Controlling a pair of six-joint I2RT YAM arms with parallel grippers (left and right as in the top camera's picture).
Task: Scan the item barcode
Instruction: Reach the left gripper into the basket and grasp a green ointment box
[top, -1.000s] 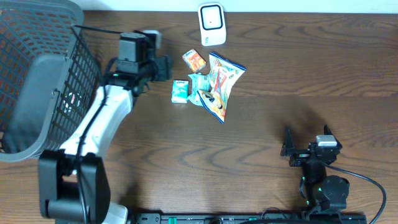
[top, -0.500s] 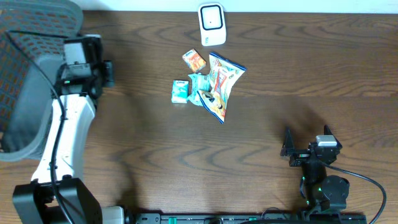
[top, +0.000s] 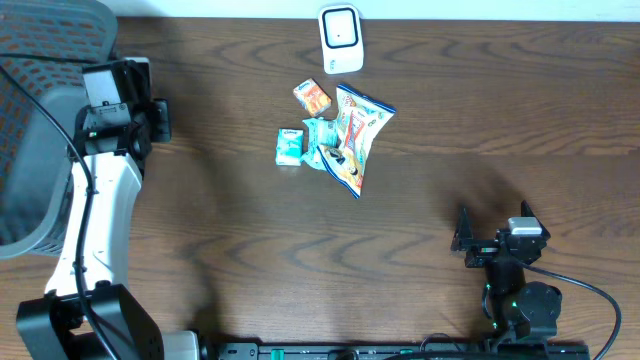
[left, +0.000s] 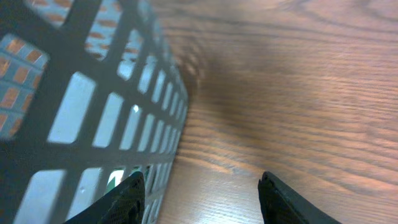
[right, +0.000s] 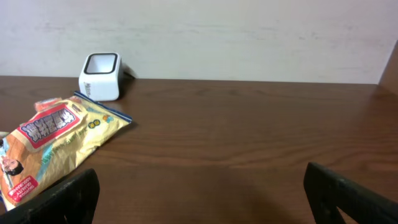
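Note:
Several snack items lie in a heap at the table's middle back: a yellow snack bag (top: 355, 135), a small orange packet (top: 312, 96) and teal packets (top: 290, 146). Behind them stands the white barcode scanner (top: 341, 40). My left gripper (top: 160, 120) is far left of the heap, beside the basket, open and holding nothing. In the left wrist view, part of the basket's wall and bare wood show between its fingers (left: 124, 202). My right gripper (top: 493, 222) rests open at the front right. Its wrist view shows the snack bag (right: 56, 140) and the scanner (right: 101, 76) far ahead.
A dark mesh basket (top: 30, 150) fills the table's left end. Its wall (left: 93, 93) sits right against the left side of the left wrist view. The table's back edge runs just behind the scanner, with a pale wall (right: 249, 37) beyond.
My left arm has swung left, from just beside the packets to the basket's side. The heap, the scanner and the right arm have not moved.

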